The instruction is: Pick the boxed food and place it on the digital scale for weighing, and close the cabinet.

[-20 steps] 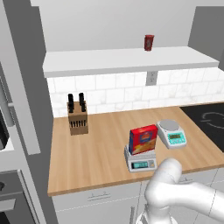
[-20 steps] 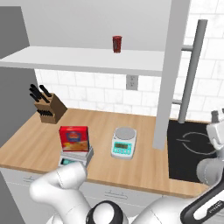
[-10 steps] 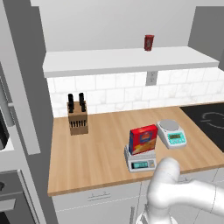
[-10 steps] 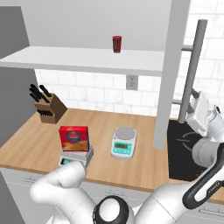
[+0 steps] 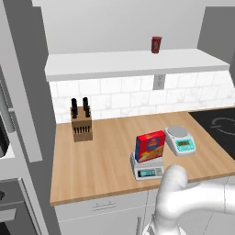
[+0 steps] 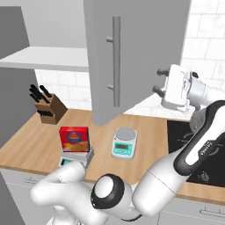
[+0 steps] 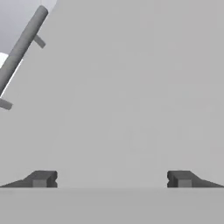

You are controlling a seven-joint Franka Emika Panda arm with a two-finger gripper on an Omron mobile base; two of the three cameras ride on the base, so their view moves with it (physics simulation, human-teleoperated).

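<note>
Fingers [image 7: 112, 179] spread wide, empty, close against cabinet [image 7: 131, 96] door face

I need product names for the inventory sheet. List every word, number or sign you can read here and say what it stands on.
No text can be read.
Boxed food: a yellow-orange picture on the red front, any lettering too blurred.
Digital scale: teal display, digits too small.
Round-pan scale: display and buttons too small.
Red can: label unreadable.
Cabinet: no markings visible.
</note>
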